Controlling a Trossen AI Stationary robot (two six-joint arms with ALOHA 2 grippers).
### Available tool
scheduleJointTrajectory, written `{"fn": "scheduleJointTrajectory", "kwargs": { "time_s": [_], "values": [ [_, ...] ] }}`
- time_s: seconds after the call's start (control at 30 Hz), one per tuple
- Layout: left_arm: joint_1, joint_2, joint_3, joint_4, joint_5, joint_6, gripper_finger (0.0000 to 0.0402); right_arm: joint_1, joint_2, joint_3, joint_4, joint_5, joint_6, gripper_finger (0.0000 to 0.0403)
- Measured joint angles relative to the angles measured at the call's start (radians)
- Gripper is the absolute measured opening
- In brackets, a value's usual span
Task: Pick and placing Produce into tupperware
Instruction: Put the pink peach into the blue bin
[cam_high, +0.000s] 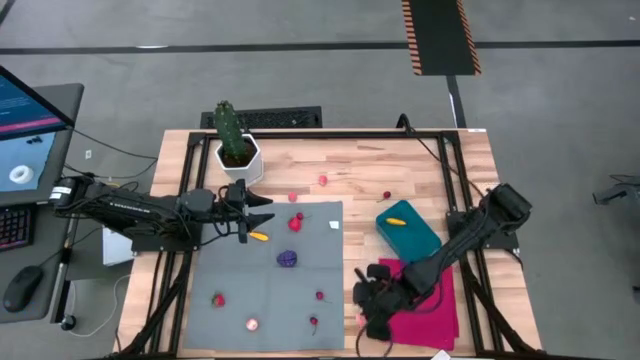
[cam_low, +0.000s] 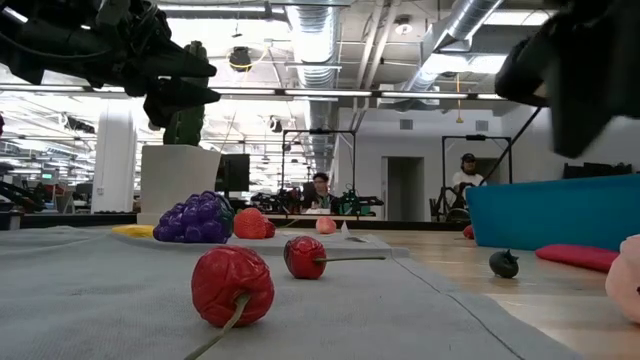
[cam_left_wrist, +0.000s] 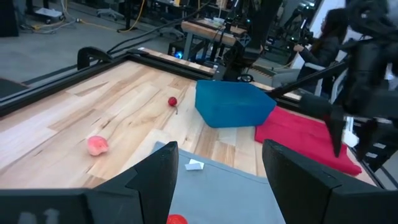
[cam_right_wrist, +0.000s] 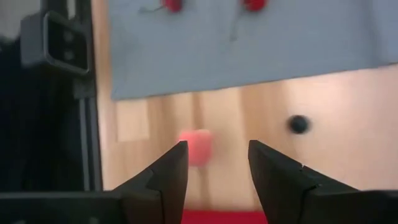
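Observation:
The teal tub (cam_high: 410, 232) stands on the wood right of the grey mat, with a yellow piece (cam_high: 396, 221) inside it. Produce is scattered about: purple grapes (cam_high: 288, 259), red pieces (cam_high: 296, 222), a strawberry (cam_high: 218, 299), cherries (cam_high: 320, 296) and a yellow piece (cam_high: 258, 237) lie on the mat. My left gripper (cam_high: 262, 212) hovers open over the mat's far left corner. My right gripper (cam_right_wrist: 217, 146) is open above a pink piece (cam_right_wrist: 196, 147) that lies on the wood by the mat's near right corner.
A cactus in a white pot (cam_high: 238, 152) stands at the far left. A magenta cloth (cam_high: 430, 305) lies near the tub, under my right arm. A small black ball (cam_right_wrist: 299, 124) sits on the wood. A pink piece (cam_left_wrist: 97, 145) and a cherry (cam_left_wrist: 172, 101) lie toward the far edge.

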Motion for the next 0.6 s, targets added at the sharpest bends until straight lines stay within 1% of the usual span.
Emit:
{"fn": "scheduleJointTrajectory", "kwargs": {
  "time_s": [0.2, 0.37, 0.6],
  "values": [
    [0.000, 0.000, 0.000, 0.002, 0.000, 0.004, 0.0224, 0.029, 0.130, 0.114, -0.097, 0.000, -0.009, 0.0175],
    [0.000, 0.000, 0.000, 0.007, 0.000, 0.004, 0.0224, 0.035, 0.208, 0.190, -0.152, -0.001, -0.023, 0.0171],
    [0.000, 0.000, 0.000, 0.007, 0.000, 0.004, 0.0224, 0.042, 0.213, 0.201, -0.157, -0.019, -0.008, 0.0173]
  ]
}}
